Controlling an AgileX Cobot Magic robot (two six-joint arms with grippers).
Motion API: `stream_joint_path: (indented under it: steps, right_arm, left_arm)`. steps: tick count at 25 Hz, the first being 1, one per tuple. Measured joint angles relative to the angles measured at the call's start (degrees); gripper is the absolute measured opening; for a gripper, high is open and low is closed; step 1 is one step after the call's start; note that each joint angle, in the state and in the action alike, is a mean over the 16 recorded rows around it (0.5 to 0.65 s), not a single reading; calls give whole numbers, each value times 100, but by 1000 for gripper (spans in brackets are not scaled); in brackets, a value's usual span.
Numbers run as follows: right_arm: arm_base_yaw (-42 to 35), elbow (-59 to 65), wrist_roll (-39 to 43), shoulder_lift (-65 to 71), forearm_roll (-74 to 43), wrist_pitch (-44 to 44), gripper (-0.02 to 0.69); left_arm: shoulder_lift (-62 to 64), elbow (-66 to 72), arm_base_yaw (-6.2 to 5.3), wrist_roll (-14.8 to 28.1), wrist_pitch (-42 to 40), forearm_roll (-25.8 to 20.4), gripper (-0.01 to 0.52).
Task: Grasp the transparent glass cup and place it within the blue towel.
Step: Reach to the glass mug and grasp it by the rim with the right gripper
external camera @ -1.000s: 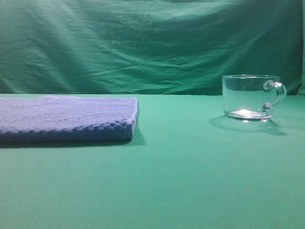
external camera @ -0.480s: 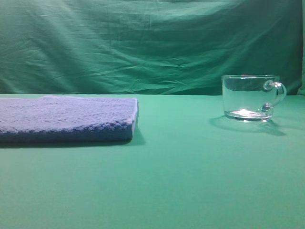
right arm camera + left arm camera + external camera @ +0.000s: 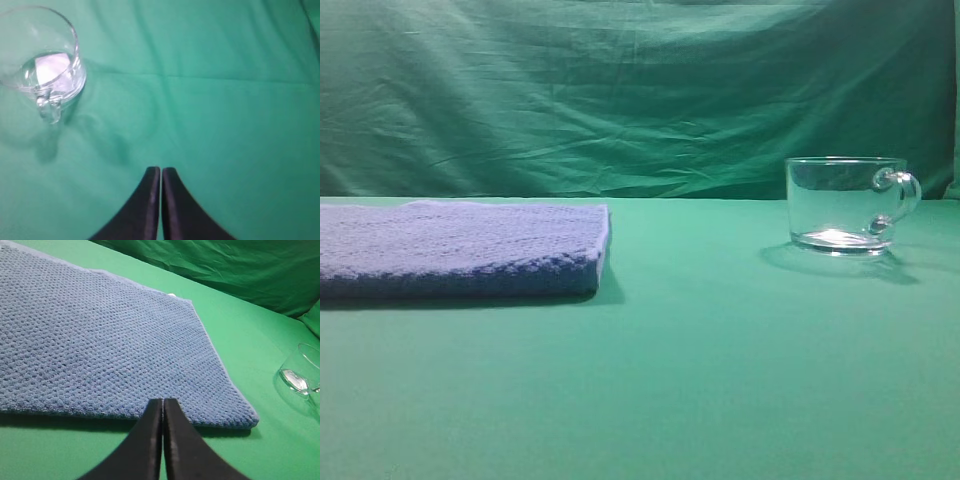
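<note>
Outside, high view: transparent glass cup [image 3: 842,205] upright at right on green surface [image 3: 700,360], handle to the right, well apart from blue towel [image 3: 460,250] lying flat at left. Left wrist: left claw [image 3: 163,407] pressed together, empty, above towel's near edge; cup at right frame edge. Right wrist: right claw [image 3: 160,176] likewise pinched together, empty, cup up-left, apart.

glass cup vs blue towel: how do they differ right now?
The transparent glass cup is clear and stands upright with a side handle; the blue towel is opaque, knobbly and lies flat. The towel is far wider and lower than the cup. Both rest on the green cloth, apart, with neither gripper touching them.
</note>
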Motion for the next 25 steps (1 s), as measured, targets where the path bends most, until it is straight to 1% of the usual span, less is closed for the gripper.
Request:
stream_joint_path:
  steps: [5, 7, 9, 11, 14, 18, 20, 25]
  right_arm:
    - [164, -307, -126, 731, 160, 128, 516]
    - [193, -406, -152, 1026, 228, 166, 578]
    - [207, -502, -186, 1323, 289, 179, 621]
    - [211, -598, -239, 1616, 347, 158, 637]
    - [211, -754, -346, 2036, 430, 80, 623]
    - [211, -973, -534, 2522, 527, -82, 564]
    - [211, -1072, -632, 2718, 565, -178, 513]
    - [211, -1270, -859, 3054, 639, -408, 346]
  left_arm:
    - [0, 0, 0, 0, 0, 0, 0]
    - [0, 0, 0, 0, 0, 0, 0]
    - [0, 0, 0, 0, 0, 0, 0]
    - [0, 0, 0, 0, 0, 0, 0]
    - [0, 0, 0, 0, 0, 0, 0]
    - [0, 0, 0, 0, 0, 0, 0]
    - [0, 0, 0, 0, 0, 0, 0]
    - [0, 0, 0, 0, 0, 0, 0]
